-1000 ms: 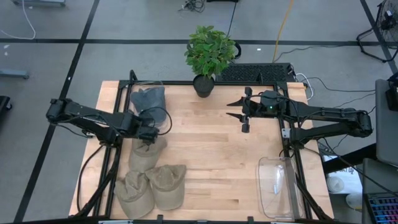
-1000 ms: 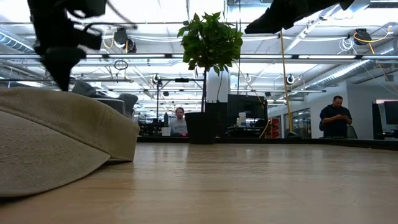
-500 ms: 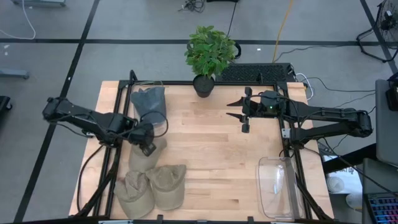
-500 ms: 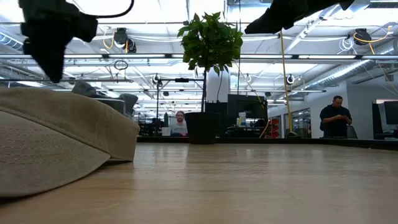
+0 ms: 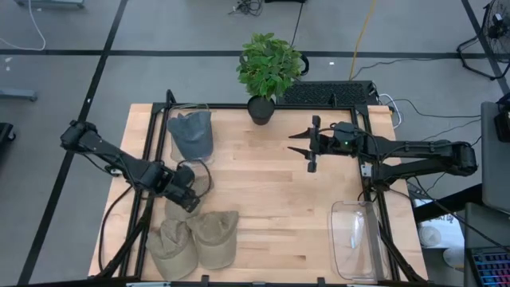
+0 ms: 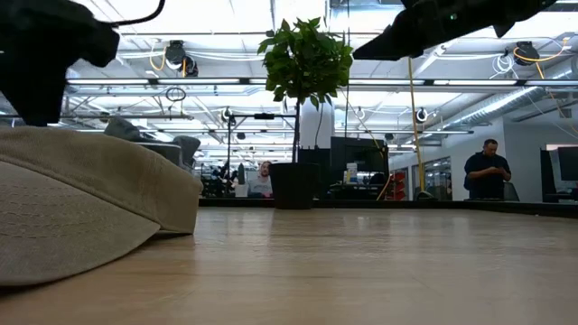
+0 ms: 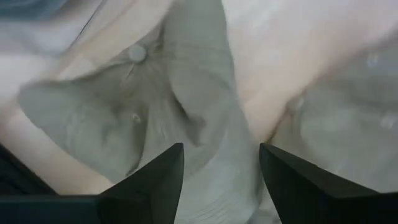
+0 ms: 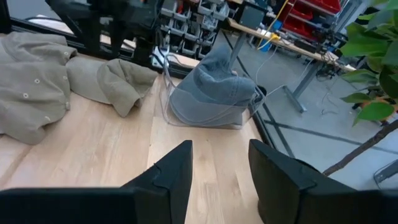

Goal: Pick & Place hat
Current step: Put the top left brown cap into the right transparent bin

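your left end effector [image 5: 185, 198] has moved off the grey hat [image 5: 191, 134], which now sits in the clear bin [image 5: 177, 119] at the worktop's [image 5: 263, 199] far left, and its fingers have parted; it hangs open over a tan hat [image 7: 155, 118] in the near-left pile, so judge one drop done and the next pick starting; right end effector [image 5: 306, 146] waits mid-worktop, fingers apart, holding nothing

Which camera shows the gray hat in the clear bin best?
The right wrist view: the gray hat fills the clear bin unobstructed. The high view shows it small from above; the low and left wrist views don't clearly show it.
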Robot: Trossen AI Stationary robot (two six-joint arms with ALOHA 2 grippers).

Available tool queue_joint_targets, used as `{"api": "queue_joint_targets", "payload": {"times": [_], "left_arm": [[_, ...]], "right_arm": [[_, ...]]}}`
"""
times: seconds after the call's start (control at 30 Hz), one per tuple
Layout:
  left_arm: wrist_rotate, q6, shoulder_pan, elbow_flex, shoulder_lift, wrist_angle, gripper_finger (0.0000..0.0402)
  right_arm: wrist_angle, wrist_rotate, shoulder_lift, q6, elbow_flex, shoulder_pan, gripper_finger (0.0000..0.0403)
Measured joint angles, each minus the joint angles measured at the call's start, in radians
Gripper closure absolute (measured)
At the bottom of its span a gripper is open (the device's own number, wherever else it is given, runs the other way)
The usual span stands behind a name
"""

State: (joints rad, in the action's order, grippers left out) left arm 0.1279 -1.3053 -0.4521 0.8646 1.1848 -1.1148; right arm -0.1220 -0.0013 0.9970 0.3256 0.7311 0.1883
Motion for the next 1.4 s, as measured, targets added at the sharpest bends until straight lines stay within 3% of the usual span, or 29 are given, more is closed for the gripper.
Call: {"api": "queue_joint_targets", "payload": {"times": [0.23,0.33,0.7,0.93,1.07,1.4], "left_arm": [[0.038,0.442,-0.043,0.0,0.065,-0.016,0.0199],[0.038,0.549,-0.048,0.0,0.091,-0.02,0.0209],[0.059,0.542,-0.007,0.0,0.158,-0.041,0.0225],[0.049,0.514,-0.006,0.0,0.173,-0.035,0.0225],[-0.005,0.531,-0.006,0.0,0.173,-0.035,0.0227],[0.003,0.537,-0.007,-0.046,0.173,-0.003,0.0227]], "right_arm": [[-0.013,-0.032,0.0,-0.095,-0.029,0.0,0.0259],[-0.043,-0.062,0.0,-0.122,-0.056,0.0,0.0259],[-0.209,-0.082,0.0,-0.146,-0.157,0.0,0.0259],[-0.214,-0.082,0.0,-0.183,-0.176,0.0,0.0259],[-0.215,-0.082,0.0,-0.183,-0.176,-0.001,0.0259],[-0.209,-0.082,0.0,-0.183,-0.176,-0.001,0.0259]]}}
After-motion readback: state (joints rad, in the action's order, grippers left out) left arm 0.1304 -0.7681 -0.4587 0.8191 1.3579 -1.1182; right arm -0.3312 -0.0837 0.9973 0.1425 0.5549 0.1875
